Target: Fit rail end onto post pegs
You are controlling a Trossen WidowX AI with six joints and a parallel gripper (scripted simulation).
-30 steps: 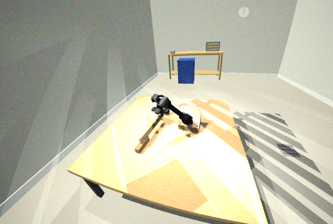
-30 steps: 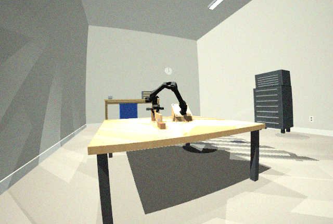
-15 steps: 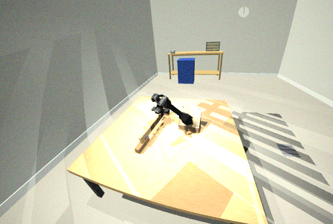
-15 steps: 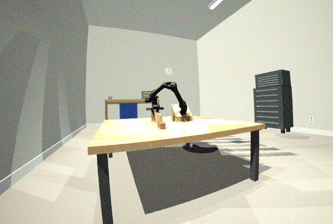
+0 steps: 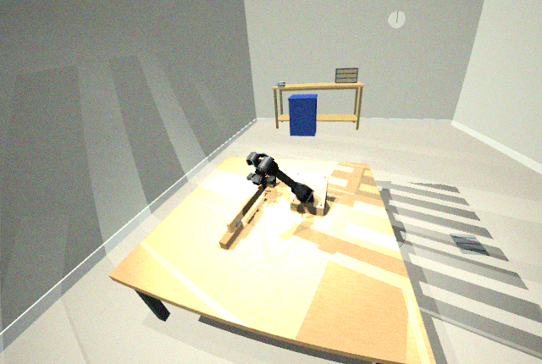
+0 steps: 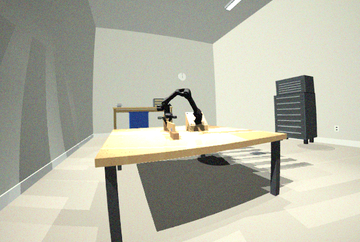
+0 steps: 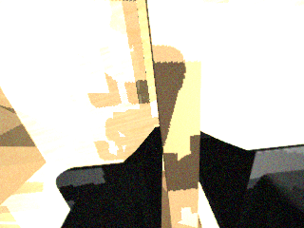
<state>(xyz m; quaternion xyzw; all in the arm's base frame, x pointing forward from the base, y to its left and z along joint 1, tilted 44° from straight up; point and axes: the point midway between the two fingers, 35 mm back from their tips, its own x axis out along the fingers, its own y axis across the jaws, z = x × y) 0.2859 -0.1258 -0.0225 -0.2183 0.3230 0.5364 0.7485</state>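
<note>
The long wooden rail (image 5: 235, 222) (image 6: 171, 125) (image 7: 182, 142) runs away from the low footboard block (image 5: 229, 239) (image 6: 174, 135). Its far end sits at the bracket on that block. My gripper (image 5: 263, 186) (image 6: 166, 120) (image 7: 170, 129) is shut on the rail near its other end, with one black finger on each side of it in the wrist view. An upright piece of wood, apparently the post (image 6: 165, 126), shows beside and behind the fingers in the exterior view. The pegs and holes cannot be made out. Whether the rail end touches the post, and whether the rail is exactly level, I cannot tell.
The arm's base stands by a pale slanted wooden panel (image 5: 320, 189) (image 6: 189, 118), to the right of the rail in the top and exterior views. Strong light and shadow patches cover the table (image 5: 262, 289) (image 6: 139, 153). A shelf bench and a blue cabinet (image 5: 302, 115) stand away from the table.
</note>
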